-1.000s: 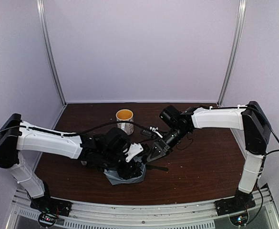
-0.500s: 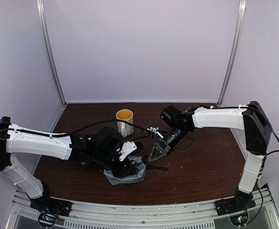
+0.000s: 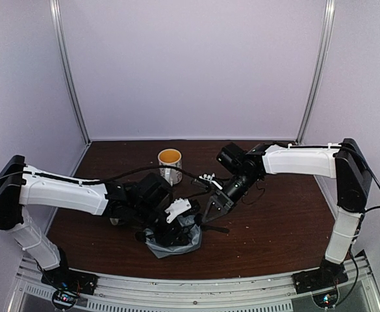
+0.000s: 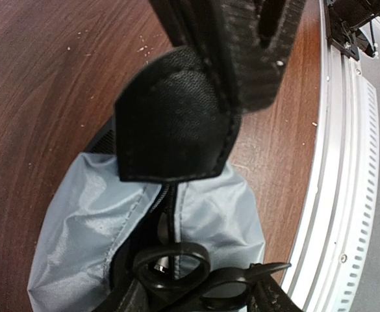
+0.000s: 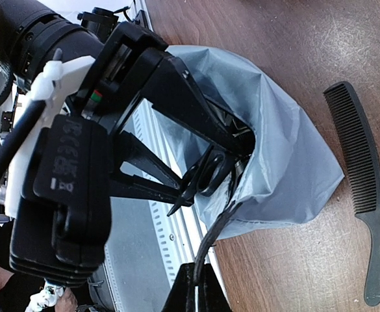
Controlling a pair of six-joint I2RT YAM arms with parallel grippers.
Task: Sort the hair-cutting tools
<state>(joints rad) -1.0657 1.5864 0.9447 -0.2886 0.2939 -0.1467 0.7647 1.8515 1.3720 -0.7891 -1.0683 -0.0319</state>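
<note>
My left gripper [image 3: 175,224] is open around a pair of black-handled scissors [image 4: 177,272], with their blades down in the open mouth of the grey zip pouch [image 3: 184,242]. The right wrist view shows the scissors [image 5: 212,170] at the pouch's [image 5: 280,149] opening. My right gripper [image 5: 195,286] is shut on the pouch's black strap [image 5: 217,227] and holds it up. The long black comb [image 5: 360,175] lies on the table to the right of the pouch. The clipper, the guard and the other scissors are out of view.
A cream mug [image 3: 170,162] stands at the back, behind the left arm. The table's metal front rail [image 4: 345,195] runs close to the pouch. The two arms nearly meet over the pouch.
My left gripper has shifted slightly toward the front edge over the pouch, open around the scissors. My right gripper has barely moved and keeps hold of the strap.
</note>
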